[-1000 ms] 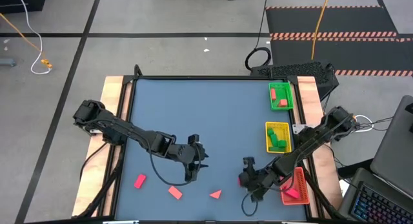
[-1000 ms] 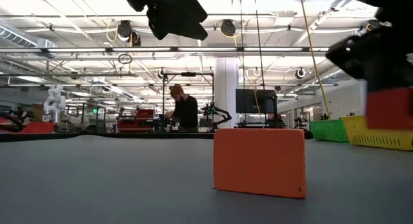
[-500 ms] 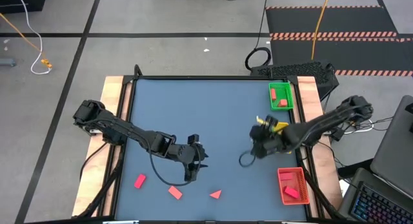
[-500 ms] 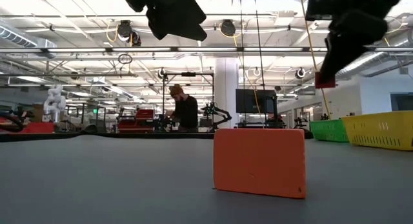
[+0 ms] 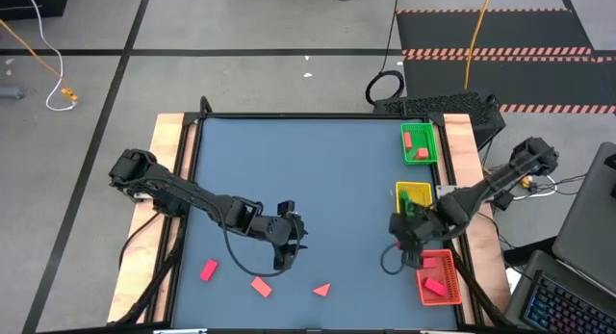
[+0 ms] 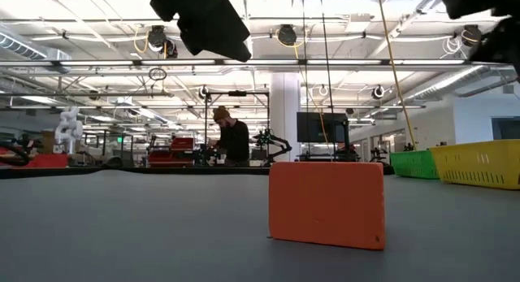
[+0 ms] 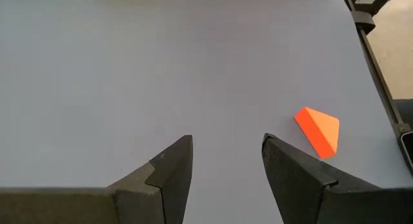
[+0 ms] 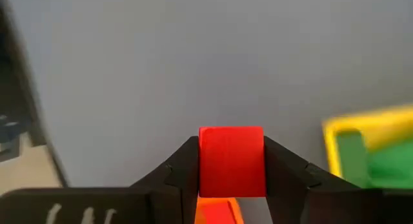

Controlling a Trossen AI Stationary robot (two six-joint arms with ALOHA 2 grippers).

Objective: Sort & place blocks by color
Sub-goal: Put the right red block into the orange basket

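My right gripper is shut on a red block. It hovers by the table's right side, between the yellow tray and the red tray. In the high view my right gripper hides the block. My left gripper is open above bare table, with a red triangle lying flat beside it. My left gripper is near the table's middle. Three red blocks lie near the near edge: a cuboid, another cuboid and the triangle. My right gripper pinches the red block between its two fingers, which press two opposite side faces. The block is lifted clear, with the table top far behind it in the right wrist view.
The green tray near the far right corner holds red and green blocks. The yellow tray holds green blocks, and the red tray holds two red blocks. In the low view a red cuboid stands close. A person stands far behind the table.
My right gripper, shut on the red block, rose from the table beside the red tray. It swung toward the far edge, then came back toward the right and near side, and now hangs between the yellow and red trays. The block has left the low view.
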